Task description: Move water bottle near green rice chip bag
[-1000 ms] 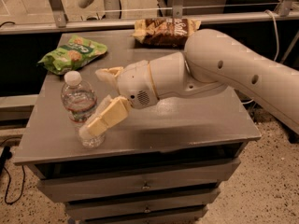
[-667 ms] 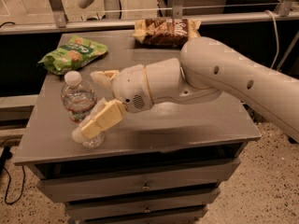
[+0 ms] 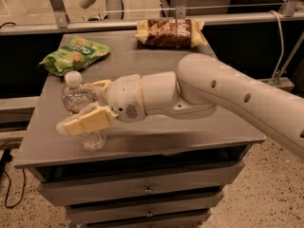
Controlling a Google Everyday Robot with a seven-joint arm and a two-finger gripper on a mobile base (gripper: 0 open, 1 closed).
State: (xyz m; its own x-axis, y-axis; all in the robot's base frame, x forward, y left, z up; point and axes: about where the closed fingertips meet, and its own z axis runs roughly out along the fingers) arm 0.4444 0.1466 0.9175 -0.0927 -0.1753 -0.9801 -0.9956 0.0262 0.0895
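Observation:
The water bottle (image 3: 76, 96), clear with a white cap, stands upright near the left front of the grey table (image 3: 190, 132). My gripper (image 3: 80, 106) reaches in from the right and is open around the bottle. One cream finger (image 3: 88, 121) lies across the bottle's front and the other (image 3: 101, 84) sits behind it. I cannot tell whether the fingers touch the bottle. The green rice chip bag (image 3: 73, 55) lies at the table's back left corner, a short way behind the bottle.
A brown chip bag (image 3: 171, 32) lies at the back right corner of the table. My white arm (image 3: 228, 91) crosses the table's right half. The table has drawers (image 3: 147, 189) below and a metal rail (image 3: 142, 20) behind. The bottle stands close to the left edge.
My gripper has slid left, so the bottle now sits deeper between the fingers. The bottle and both bags have not moved.

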